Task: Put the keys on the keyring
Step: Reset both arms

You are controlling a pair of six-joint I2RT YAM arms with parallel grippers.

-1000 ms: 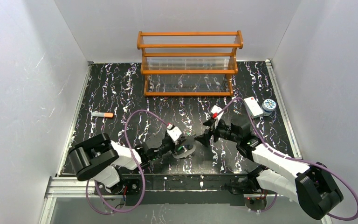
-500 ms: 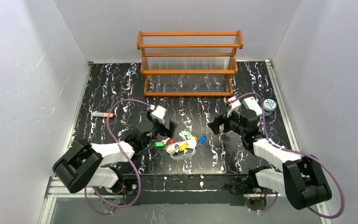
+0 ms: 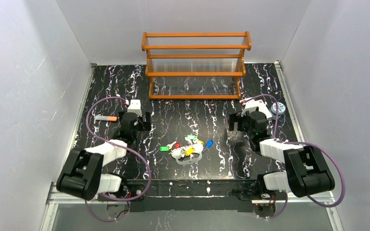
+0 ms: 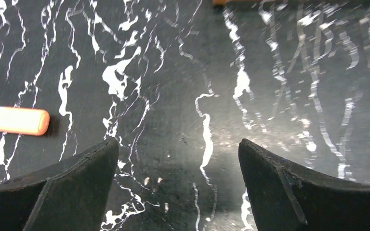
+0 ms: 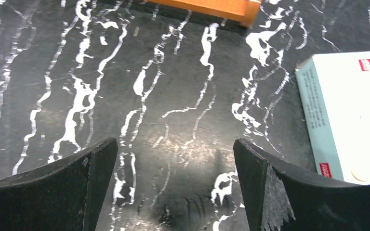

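The keys [image 3: 188, 145] lie in a small heap at the table's near middle, with green, red, yellow and blue heads fanned out. The whitish keyring [image 3: 189, 159] curves round the heap's near side. Neither shows in the wrist views. My left gripper [image 3: 134, 120] stands open over bare table at the left, well away from the heap; its wrist view shows the jaws [image 4: 178, 149] wide with nothing between. My right gripper [image 3: 243, 122] is open at the right, also apart from the keys, its jaws [image 5: 176, 149] spread over bare black marble.
An orange-tipped grey stick [image 3: 106, 118] lies left of my left gripper, its tip [image 4: 17, 120] showing in the left wrist view. A white box [image 5: 349, 115] and a round patterned tin [image 3: 278, 108] sit at the right. A wooden rack [image 3: 196, 65] stands at the back.
My left gripper opened, let go of the keyring with its keys and drew back to the left. The right arm also pulled away to the right. The heap now lies alone on the table.
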